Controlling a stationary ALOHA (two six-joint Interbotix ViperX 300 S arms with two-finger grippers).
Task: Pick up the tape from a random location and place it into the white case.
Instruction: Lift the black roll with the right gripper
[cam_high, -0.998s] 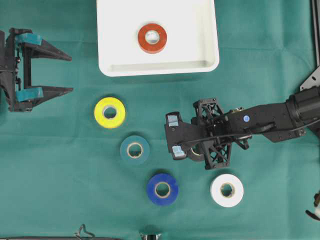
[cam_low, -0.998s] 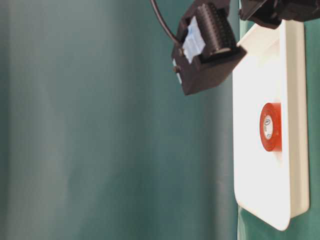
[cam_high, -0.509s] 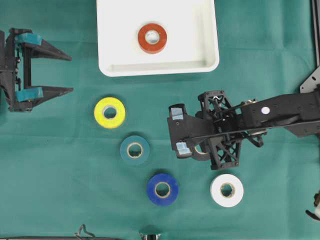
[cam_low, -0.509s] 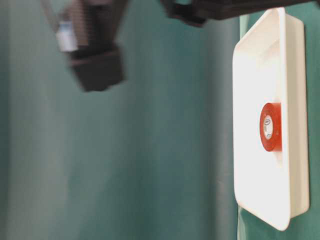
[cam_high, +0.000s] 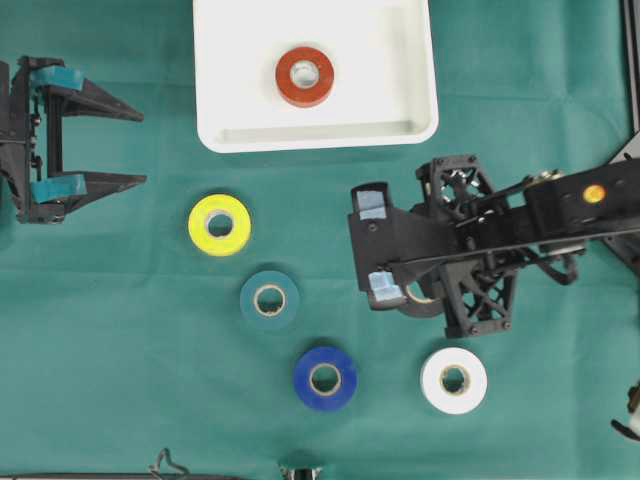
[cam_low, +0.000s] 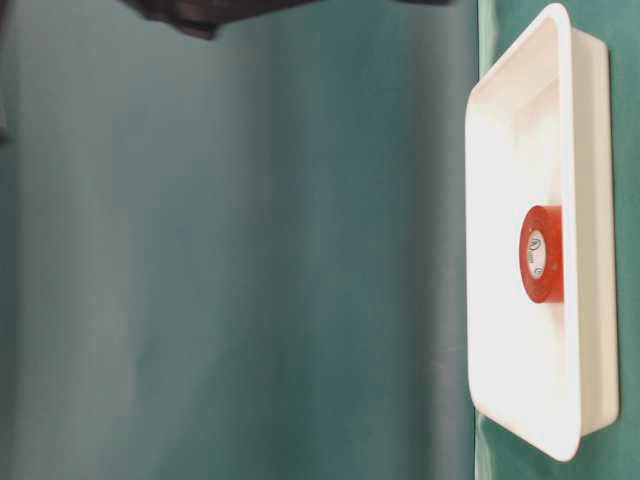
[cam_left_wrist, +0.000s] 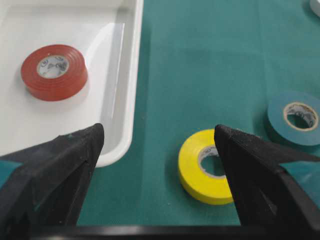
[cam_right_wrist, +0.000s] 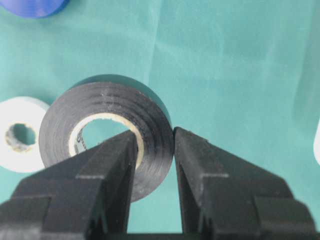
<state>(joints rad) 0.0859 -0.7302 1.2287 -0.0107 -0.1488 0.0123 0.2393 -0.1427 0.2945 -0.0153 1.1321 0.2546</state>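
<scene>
The right gripper (cam_right_wrist: 154, 150) clamps the wall of a black tape roll (cam_right_wrist: 107, 135), one finger through its core. The roll hangs roughly flat over the green cloth (cam_high: 120, 350). The left gripper (cam_high: 105, 145) stands wide open, holding nothing.

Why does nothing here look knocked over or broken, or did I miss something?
Nothing stands out. The red tape lies flat in the white case, and the right gripper pinches a black tape cleanly by its wall.

Open cloth between rolls and tray

The white case (cam_high: 415, 60) holds only a red roll (cam_high: 305, 76); yellow roll (cam_high: 220, 224) and teal roll (cam_high: 270, 299) crowd the left approach.
</scene>
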